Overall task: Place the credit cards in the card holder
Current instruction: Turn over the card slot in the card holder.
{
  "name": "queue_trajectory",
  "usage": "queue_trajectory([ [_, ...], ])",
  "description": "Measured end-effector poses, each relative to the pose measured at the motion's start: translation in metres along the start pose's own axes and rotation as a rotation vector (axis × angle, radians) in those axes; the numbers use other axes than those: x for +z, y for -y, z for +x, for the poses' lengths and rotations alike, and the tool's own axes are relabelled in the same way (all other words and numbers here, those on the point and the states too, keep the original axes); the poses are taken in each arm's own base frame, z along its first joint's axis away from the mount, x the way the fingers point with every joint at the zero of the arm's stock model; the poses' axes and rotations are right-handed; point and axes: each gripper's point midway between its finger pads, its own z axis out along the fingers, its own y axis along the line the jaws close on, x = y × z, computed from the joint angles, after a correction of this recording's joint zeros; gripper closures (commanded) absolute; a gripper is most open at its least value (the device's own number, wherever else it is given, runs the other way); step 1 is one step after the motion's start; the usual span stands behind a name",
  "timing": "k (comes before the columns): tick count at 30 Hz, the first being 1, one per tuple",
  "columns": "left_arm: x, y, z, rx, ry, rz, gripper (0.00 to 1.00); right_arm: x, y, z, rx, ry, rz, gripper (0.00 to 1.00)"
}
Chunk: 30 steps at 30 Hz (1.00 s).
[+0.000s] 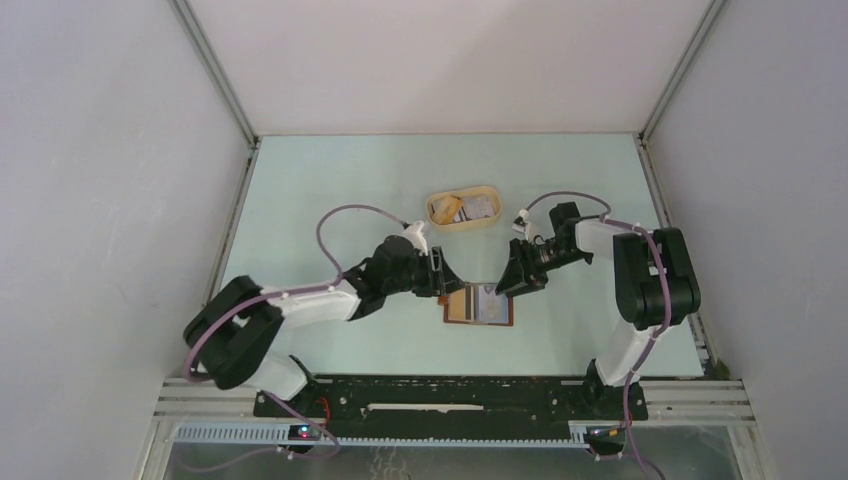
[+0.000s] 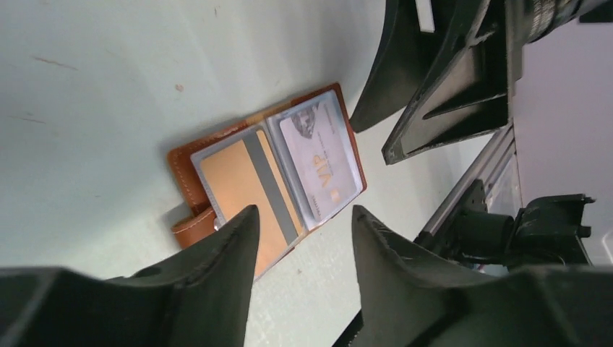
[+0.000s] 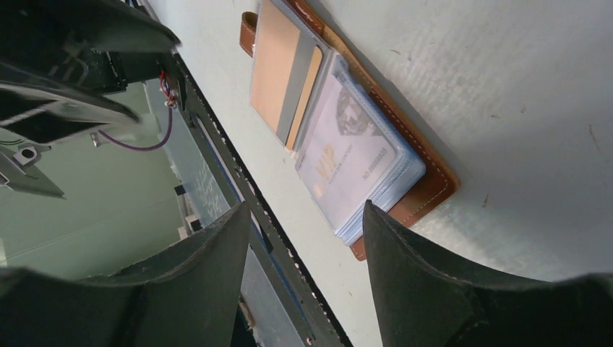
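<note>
Beyond the open card holder (image 1: 480, 305) sits a tan tray (image 1: 466, 227).

— What sort of place is this?
— A robotics lab test cell. Plain white panels (image 1: 100, 150) box in a pale green table (image 1: 330, 200), joined by aluminium framing (image 1: 213, 68).
— What else shows it?
— Two robot arms (image 1: 300, 305) are bolted to a black rail (image 1: 450, 398) at the table's near edge.
</note>
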Motion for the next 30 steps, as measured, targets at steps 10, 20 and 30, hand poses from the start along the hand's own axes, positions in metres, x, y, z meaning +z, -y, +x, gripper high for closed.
queue_trajectory([
  [10,0.042,0.001,0.036,0.001,-0.214,-0.016,0.7,0.005,0.014,0.004,0.069,-0.029,0.025,0.33],
  [20,0.053,-0.016,0.066,-0.035,-0.348,-0.066,0.79,0.006,0.017,0.002,0.121,-0.042,0.013,0.33],
  [30,0.061,-0.012,0.072,-0.049,-0.4,-0.044,0.83,0.007,0.011,0.001,0.125,-0.048,-0.028,0.37],
])
